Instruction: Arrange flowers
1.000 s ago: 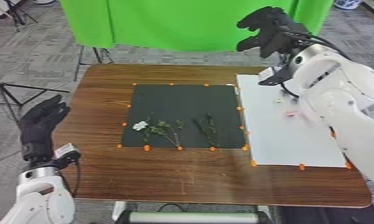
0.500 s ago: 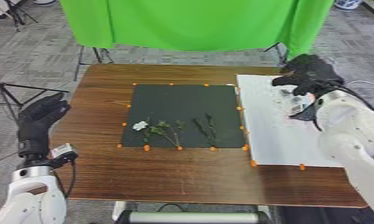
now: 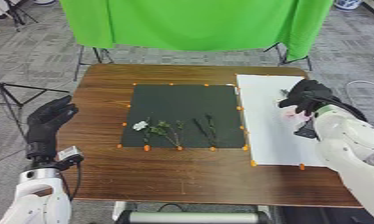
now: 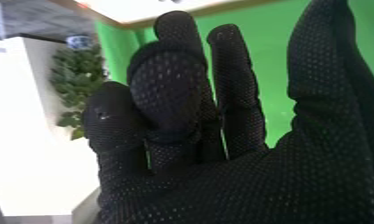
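In the head view, my right hand [image 3: 310, 96] is over the right part of the white sheet [image 3: 268, 130], its fingers relaxed and holding nothing. Pink flowers [image 3: 295, 118] lie close by it on the sheet, partly covered by the hand and wrist. The right wrist view has the same hand [image 4: 246, 185] with fingers loosely extended and thumb apart. On the black mat [image 3: 183, 102] rest a white flower [image 3: 140, 125], leafy green sprigs [image 3: 166, 131] and thin dark stems [image 3: 206, 128]. My left hand [image 3: 48, 119] is open at the table's left edge.
Orange markers line the mat and sheet on the brown table [image 3: 157, 175]. A green cloth [image 3: 192, 25] hangs behind it. Tripod legs [image 3: 10, 95] stand at the left. Green foliage [image 4: 75, 80] appears beside a bright white surface in the right wrist view.
My right hand has come down from high above the far part of the white sheet to lower over its right part. The left hand has shifted slightly.
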